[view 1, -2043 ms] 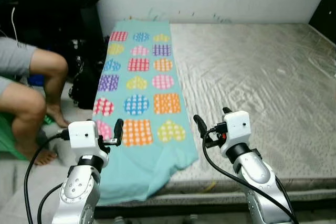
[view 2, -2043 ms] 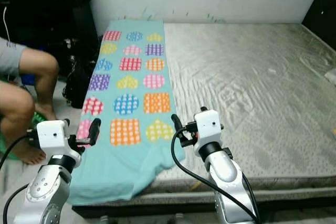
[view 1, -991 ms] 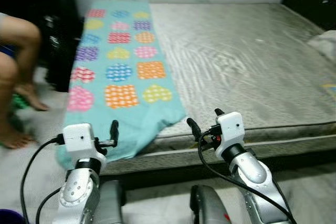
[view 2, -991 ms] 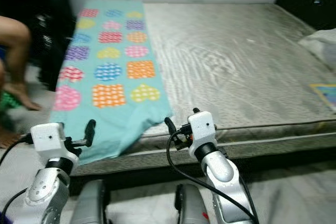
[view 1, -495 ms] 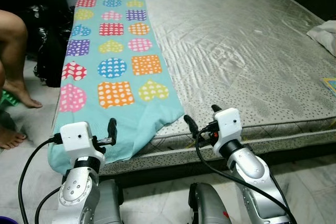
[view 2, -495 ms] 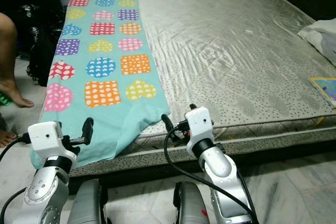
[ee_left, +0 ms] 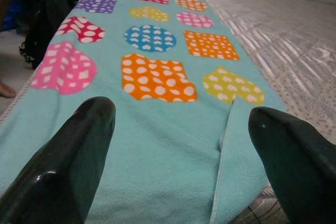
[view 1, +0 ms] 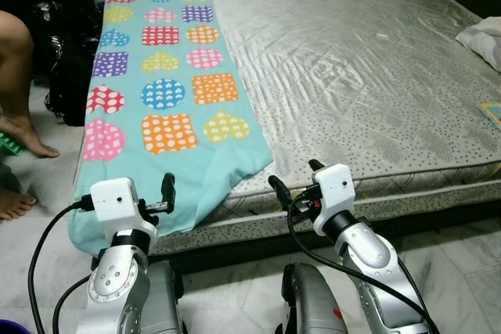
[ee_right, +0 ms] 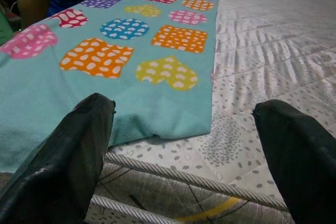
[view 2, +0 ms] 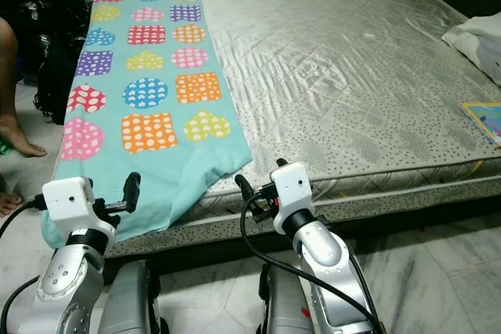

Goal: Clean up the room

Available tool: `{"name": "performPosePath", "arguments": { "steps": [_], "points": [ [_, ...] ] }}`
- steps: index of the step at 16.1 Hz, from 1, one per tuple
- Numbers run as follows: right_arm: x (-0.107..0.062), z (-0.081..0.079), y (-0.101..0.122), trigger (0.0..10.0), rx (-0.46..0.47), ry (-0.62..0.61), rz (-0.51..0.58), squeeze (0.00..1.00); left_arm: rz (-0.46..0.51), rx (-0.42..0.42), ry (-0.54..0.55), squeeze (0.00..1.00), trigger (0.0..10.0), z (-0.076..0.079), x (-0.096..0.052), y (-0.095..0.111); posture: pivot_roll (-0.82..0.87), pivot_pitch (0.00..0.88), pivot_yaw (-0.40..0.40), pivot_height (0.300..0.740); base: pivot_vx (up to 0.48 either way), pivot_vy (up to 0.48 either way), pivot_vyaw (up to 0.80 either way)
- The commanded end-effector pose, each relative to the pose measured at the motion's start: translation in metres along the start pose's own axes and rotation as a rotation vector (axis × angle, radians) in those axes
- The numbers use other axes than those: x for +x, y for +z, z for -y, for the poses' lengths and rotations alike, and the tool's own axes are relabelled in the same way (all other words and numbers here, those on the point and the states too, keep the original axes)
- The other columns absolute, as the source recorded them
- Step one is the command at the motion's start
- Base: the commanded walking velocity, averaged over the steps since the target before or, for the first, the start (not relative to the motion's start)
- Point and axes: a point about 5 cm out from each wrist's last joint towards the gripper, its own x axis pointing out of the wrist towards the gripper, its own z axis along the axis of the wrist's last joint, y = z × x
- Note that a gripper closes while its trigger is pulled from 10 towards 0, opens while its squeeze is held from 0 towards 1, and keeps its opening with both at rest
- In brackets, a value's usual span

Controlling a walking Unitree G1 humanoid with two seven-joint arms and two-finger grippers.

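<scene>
A teal blanket (view 1: 168, 91) printed with coloured hearts and squares lies along the left strip of a bare grey mattress (view 1: 352, 68). Its near end droops over the bed's front left corner. My left gripper (view 1: 167, 187) is held low in front of that drooping end, open, with nothing between the fingers. In the left wrist view the blanket (ee_left: 157, 129) lies just beyond the spread fingertips (ee_left: 97, 111). My right gripper (view 1: 294, 174) hovers before the mattress's front edge, also open and empty. The right wrist view has the blanket's corner (ee_right: 157, 114) ahead.
A person's bare leg (view 1: 16, 52) and foot (view 1: 27, 146) are at the left, beside black bags (view 1: 66, 68). A white pillow (view 1: 481, 33) and a colourful flat item (view 1: 493, 111) lie on the mattress's right edge. Marble floor (view 1: 462, 271) lies before the bed.
The camera has tilted down and swung right, so more of the floor and the pillow have come into view. Both grippers have stayed open and empty.
</scene>
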Motion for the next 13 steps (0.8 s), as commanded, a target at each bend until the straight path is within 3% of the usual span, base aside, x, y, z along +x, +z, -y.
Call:
{"name": "performPosePath", "arguments": {
  "steps": [1,4,9,13],
  "points": [
    [0.0005,0.0040,-0.0008,10.0,-0.005,-0.005,-0.004,0.00,0.008,0.001,0.003,0.00,10.0,-0.0006,-0.0006,0.0028,-0.14,0.132,-0.049,0.550,0.000,0.000,0.00],
    [0.0002,0.0035,0.0015,10.0,-0.078,0.014,0.009,0.00,0.006,-0.005,0.001,0.00,10.0,-0.0006,-0.0003,0.0027,-0.14,0.132,-0.049,0.550,0.000,0.000,0.42],
    [-0.0001,0.0025,0.0012,10.0,-0.073,0.021,0.013,0.00,0.001,-0.010,0.000,0.00,10.0,-0.0007,0.0007,0.0018,-0.14,0.134,-0.050,0.550,0.000,0.000,0.80],
    [0.0003,0.0057,0.0007,10.0,-0.039,0.003,0.015,0.00,0.008,-0.026,-0.016,0.00,10.0,0.0002,0.0017,0.0023,-0.14,0.134,-0.049,0.550,0.000,0.000,0.00]
  ]
}}
